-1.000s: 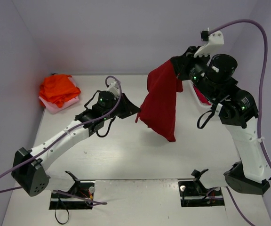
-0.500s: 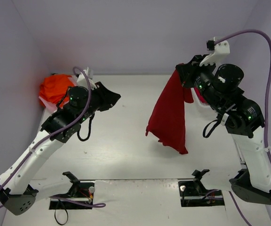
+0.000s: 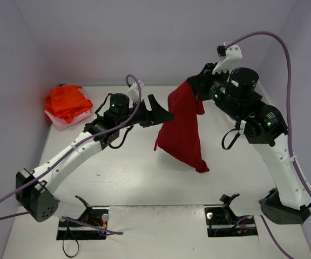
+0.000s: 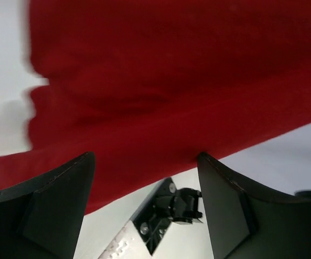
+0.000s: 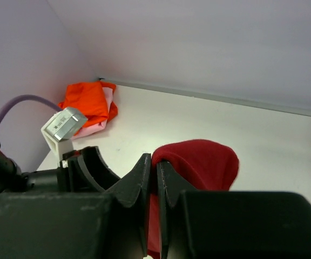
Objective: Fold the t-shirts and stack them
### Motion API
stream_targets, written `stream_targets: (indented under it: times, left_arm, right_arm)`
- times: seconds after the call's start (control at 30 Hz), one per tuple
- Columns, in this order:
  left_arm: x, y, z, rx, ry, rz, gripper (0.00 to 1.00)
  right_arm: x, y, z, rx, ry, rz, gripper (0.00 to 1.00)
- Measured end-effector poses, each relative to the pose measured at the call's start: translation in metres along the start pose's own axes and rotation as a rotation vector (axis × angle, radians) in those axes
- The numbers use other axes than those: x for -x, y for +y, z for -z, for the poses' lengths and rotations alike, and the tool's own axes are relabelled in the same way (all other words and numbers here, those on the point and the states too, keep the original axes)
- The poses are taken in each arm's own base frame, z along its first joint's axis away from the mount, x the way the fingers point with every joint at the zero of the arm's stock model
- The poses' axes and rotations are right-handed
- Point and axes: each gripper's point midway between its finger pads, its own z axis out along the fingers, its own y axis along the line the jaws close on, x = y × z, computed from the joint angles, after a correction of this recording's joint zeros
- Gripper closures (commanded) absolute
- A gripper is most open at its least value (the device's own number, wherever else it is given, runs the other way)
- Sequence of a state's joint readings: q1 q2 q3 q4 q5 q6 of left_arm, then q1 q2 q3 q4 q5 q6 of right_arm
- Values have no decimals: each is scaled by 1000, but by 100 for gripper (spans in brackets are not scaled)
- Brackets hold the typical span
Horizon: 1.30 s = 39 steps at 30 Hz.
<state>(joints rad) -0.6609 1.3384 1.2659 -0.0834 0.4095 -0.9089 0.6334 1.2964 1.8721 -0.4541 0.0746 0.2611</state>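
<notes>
Top external view: left end effector (image 3: 161,111) has swung back from the far left, jaws now spread beside the dark red t-shirt (image 3: 182,129), which hangs over the desk (image 3: 128,172) from the pinched-shut right end effector (image 3: 196,86).

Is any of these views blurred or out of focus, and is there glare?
Left wrist: the red shirt is blurred, its left edge smeared; the fingers look sharper. Top: sharp, evenly lit. Right wrist: the orange shirts are clear; no glare.
</notes>
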Motion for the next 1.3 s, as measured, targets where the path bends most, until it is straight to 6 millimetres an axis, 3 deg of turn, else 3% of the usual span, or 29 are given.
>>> stream_targets:
  times: [0.27, 0.33, 0.37, 0.4, 0.47, 0.5, 0.53, 0.83, 1.0, 1.03, 1.07, 1.1, 1.13, 1.17, 1.2, 1.3]
  left_arm:
    - [-9, -50, -3, -223, 48, -4, 29]
    - [-9, -57, 0, -258, 45, -3, 36]
    - [-10, -58, 1, -267, 47, -1, 42]
    - [-10, -58, 1, -270, 48, 2, 58]
    - [-11, -58, 1, -272, 50, 8, 78]
    - [-12, -57, 1, -271, 50, 7, 95]
    - [-12, -56, 1, -269, 52, 10, 100]
    - [-15, -44, 2, -212, 41, -5, 100]
    - [-13, -24, 18, -71, 12, -16, 100]
    - [-12, -22, 24, -49, 4, -16, 100]
    - [-9, -21, 29, -33, -5, -16, 100]
    - [-6, -21, 34, -23, -18, -17, 100]
    - [-3, -21, 39, -13, -31, -19, 100]
    - [1, -21, 44, -3, -47, -22, 100]
    - [4, -22, 49, 6, -61, -25, 100]
    - [16, -21, 62, 43, -102, -35, 100]
  right_arm:
    - [-4, 1, -2, 9, 11, -2, 100]
    - [-7, 1, -4, 7, 20, -2, 100]
    - [-9, 1, -5, 6, 24, -4, 100]
    - [-10, 1, -7, 7, 29, -4, 100]
    - [-14, 2, -10, 10, 41, -8, 100]
    - [-16, 3, -12, 13, 46, -10, 100]
    - [-17, 3, -13, 16, 52, -13, 100]
    - [-34, 0, -21, 4, 88, -9, 100]
    - [-55, -9, -18, -20, 123, -1, 100]
    - [-60, -12, -16, -27, 132, 0, 95]
    - [-65, -14, -13, -33, 140, 1, 81]
    - [-69, -16, -11, -37, 147, -2, 62]
    - [-73, -18, -9, -42, 152, -7, 21]
    - [-77, -20, -6, -46, 159, -6, 6]
    - [-80, -21, -5, -48, 164, 0, 0]
    - [-93, -27, 1, -58, 186, 5, 0]
